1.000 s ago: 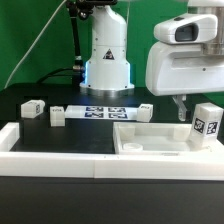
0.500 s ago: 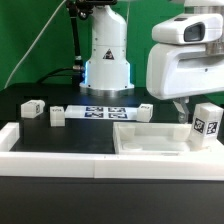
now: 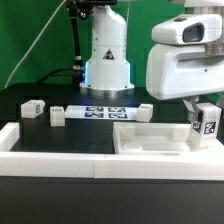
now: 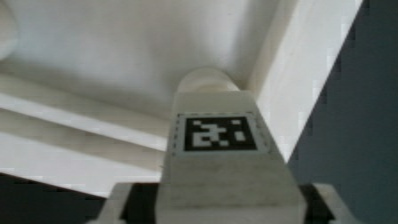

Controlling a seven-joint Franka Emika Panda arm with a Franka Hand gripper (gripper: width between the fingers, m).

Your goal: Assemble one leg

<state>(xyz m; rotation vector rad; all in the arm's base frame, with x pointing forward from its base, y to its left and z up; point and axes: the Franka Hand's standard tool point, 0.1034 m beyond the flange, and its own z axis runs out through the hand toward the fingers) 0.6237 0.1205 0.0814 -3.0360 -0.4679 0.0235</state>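
My gripper [image 3: 203,113] is shut on a leg [image 3: 207,124], a short white block with a black-and-white tag on its face. It holds the leg upright at the right end of the white panel [image 3: 150,138], standing in its corner hole. In the wrist view the leg [image 4: 221,140] stands between my two fingers [image 4: 135,203], with the panel [image 4: 89,90] below it. Three more legs lie on the black table: one [image 3: 31,108], a second [image 3: 58,116] and a third [image 3: 145,110].
The marker board [image 3: 105,111] lies behind the panel, in front of the robot base [image 3: 107,55]. A long white rail [image 3: 60,142] runs along the front of the table and turns back at the exterior view's left.
The held leg has stayed in place. The loose legs and the panel have not moved.
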